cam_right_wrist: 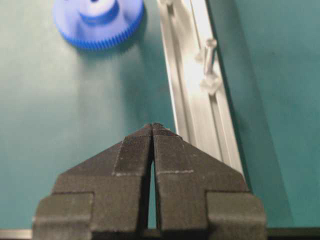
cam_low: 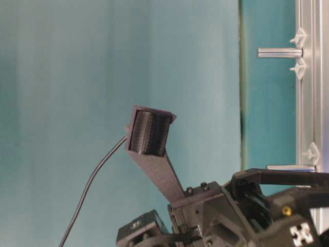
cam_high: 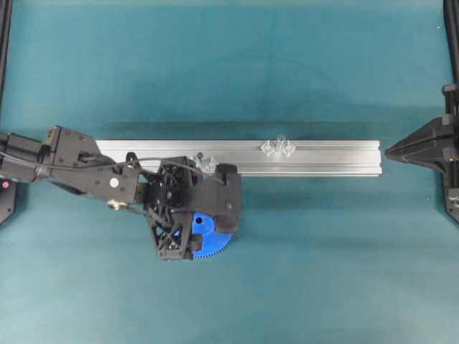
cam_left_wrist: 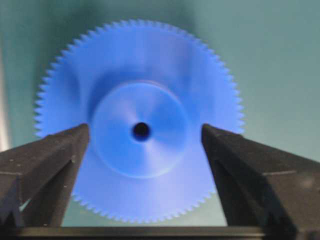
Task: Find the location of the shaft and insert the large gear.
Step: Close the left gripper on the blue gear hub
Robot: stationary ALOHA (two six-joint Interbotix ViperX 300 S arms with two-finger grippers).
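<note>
Lying flat, the large gear point(cam_left_wrist: 140, 125), hub up; spread left gripper point(cam_left_wrist: 145, 145) straddling it, gripping nothing. Overhead hiding most; shaft point(cam_high: 278, 145) at one o'clock.

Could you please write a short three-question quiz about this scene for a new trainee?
1. True or false: the left end effector is open around the large gear.
2. The right end effector is: A) open, B) shut.
3. Where does the shaft stand?

Key: 1. true; 2. B; 3. on the aluminium rail, to the right of the gear in the overhead view.
</note>
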